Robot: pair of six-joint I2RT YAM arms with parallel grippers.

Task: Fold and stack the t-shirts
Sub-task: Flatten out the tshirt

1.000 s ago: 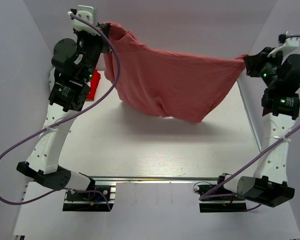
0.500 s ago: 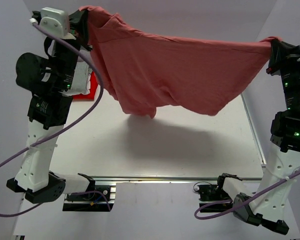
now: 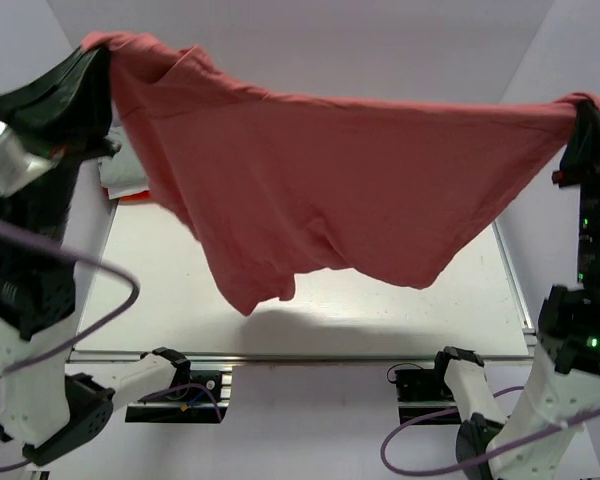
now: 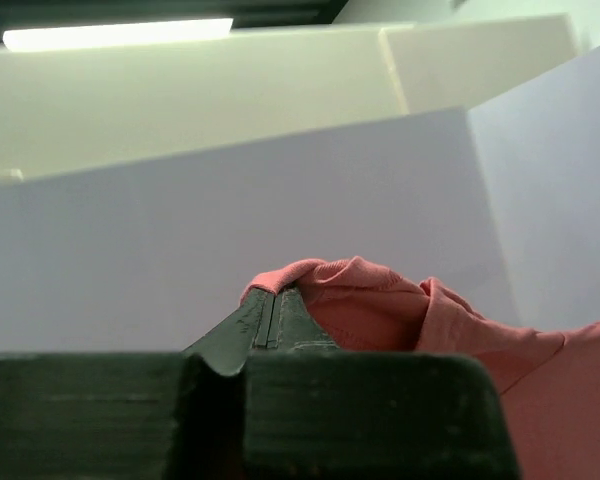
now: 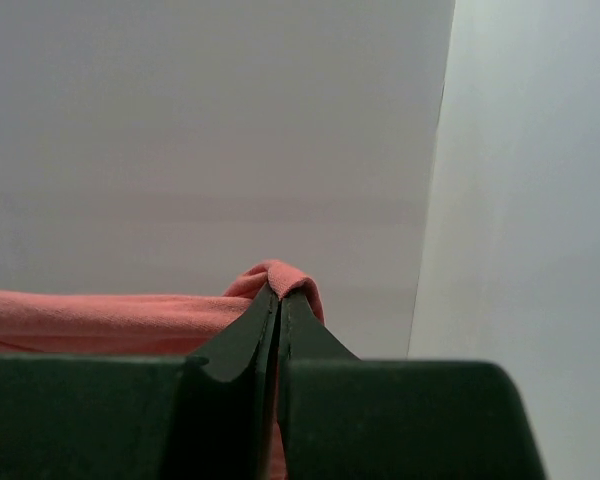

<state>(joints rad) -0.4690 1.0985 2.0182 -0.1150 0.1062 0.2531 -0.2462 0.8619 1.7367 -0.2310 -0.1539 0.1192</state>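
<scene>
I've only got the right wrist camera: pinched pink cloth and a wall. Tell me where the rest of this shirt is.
Observer: The pink shirt hangs spread wide in the air, and the left hand holds its other top corner.
Operator: Confirm that left grip.
Observer: In the left wrist view the left hand is shut, with cloth bunched at its tip.
Operator: Report the hem.
Observer: From above, its lowest point seems to hang clear of the table, with its shadow on the surface below.
</scene>
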